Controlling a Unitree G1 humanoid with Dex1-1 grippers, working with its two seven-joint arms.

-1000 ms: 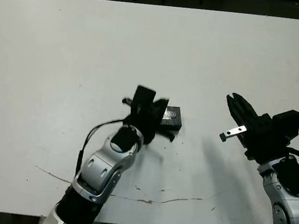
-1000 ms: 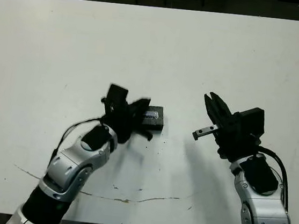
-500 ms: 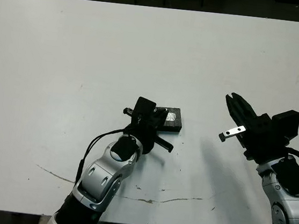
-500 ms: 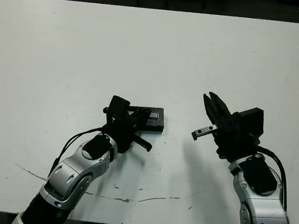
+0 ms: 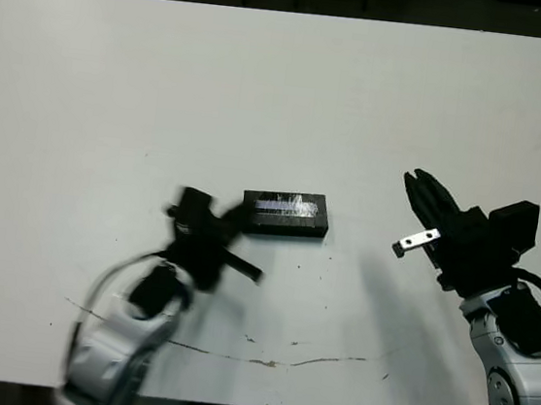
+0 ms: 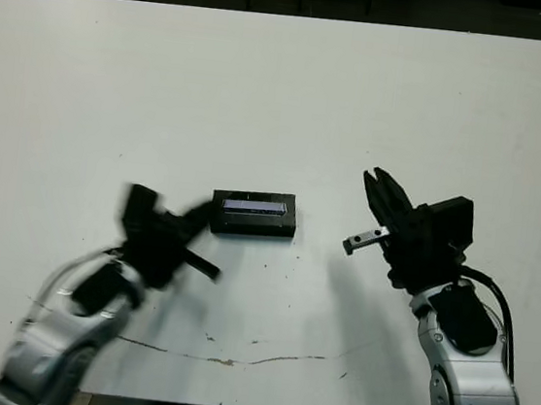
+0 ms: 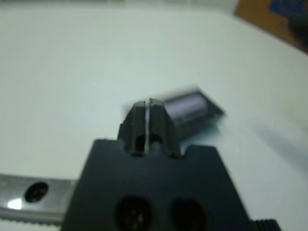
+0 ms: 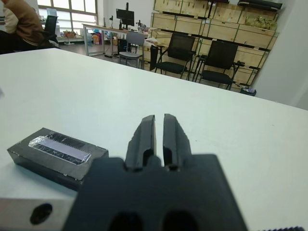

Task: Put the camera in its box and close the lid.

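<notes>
The lid [image 5: 287, 204], black with a silvery stripe, lies flat on top of the box [image 5: 287, 227] at the middle of the table. Only the box's black sides show. The camera is hidden from view. My left gripper [image 5: 234, 218] is blurred, sits just left of the box and nearer the front edge, and is shut on nothing, apart from the box. In the left wrist view its fingers [image 7: 139, 115] are pressed together with the lid [image 7: 185, 103] beyond them. My right gripper [image 5: 420, 180] hovers to the right of the box, shut and holding nothing.
A thin dark crack line [image 5: 272, 363] runs across the white table [image 5: 284, 87] near its front edge. Beyond the table, the right wrist view shows chairs [image 8: 180, 50], stacked crates and a seated person [image 8: 19, 24] at the far side.
My left gripper has pulled back from the box toward the left and the front edge, so the lid now shows in full. The right arm has barely moved.
</notes>
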